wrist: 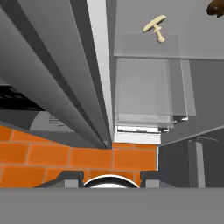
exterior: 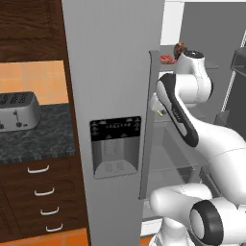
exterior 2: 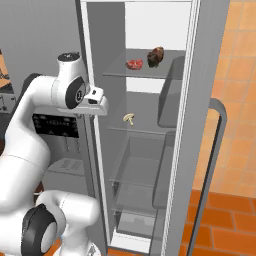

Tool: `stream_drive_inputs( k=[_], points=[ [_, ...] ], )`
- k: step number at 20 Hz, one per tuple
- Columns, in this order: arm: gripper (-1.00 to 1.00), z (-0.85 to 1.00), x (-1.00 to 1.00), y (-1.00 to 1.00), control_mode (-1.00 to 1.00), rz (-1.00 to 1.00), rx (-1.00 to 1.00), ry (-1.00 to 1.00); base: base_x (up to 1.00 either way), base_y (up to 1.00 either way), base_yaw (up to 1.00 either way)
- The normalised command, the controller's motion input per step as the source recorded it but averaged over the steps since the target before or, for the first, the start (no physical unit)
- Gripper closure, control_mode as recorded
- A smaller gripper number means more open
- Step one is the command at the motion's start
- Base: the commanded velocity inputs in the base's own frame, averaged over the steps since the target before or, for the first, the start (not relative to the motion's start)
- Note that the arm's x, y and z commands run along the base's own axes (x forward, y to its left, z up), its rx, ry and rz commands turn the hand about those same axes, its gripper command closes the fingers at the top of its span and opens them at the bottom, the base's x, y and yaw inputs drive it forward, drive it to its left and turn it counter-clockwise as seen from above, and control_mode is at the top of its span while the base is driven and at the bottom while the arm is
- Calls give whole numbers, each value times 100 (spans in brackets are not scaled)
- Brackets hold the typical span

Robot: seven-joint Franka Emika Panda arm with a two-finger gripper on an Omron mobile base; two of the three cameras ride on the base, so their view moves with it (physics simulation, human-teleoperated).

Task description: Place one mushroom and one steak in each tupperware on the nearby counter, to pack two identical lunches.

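No legible text, brand, number or sign found. The dispenser control panel (exterior: 116,128) on the closed refrigerator door (exterior: 108,72) carries rows of small pale marks along its upper edge, too small to read in the left base view. The same panel (exterior 2: 52,126) in the right base view shows similar marks, likewise unreadable. The toaster (exterior: 17,111) bears no readable marking.

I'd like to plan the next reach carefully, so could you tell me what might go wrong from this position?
The mushroom is tiny and lies on a glass shelf inside the open fridge, so a grasp could slip or knock it away. The arm's hand sits close to the fridge's front edge and might clip it while reaching in. On the upper shelf, the steak lies beside a brown item, which could get bumped.
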Motion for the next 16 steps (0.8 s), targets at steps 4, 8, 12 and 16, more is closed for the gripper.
stream_drive_inputs(
  k=[4, 8, 12, 16],
  points=[
    [-100, -24, 6, -13, -100, -1, -2, -2, 0, 0, 0],
    [-100, -17, -22, -2, -100, -8, 0, -1, 0, 0, 0],
    [-100, 15, -39, -55, -100, -5, 13, -26, 0, 0, 0],
    [-100, 10, 10, -59, -100, -9, 21, -11, 0, 0, 0]
  ],
)
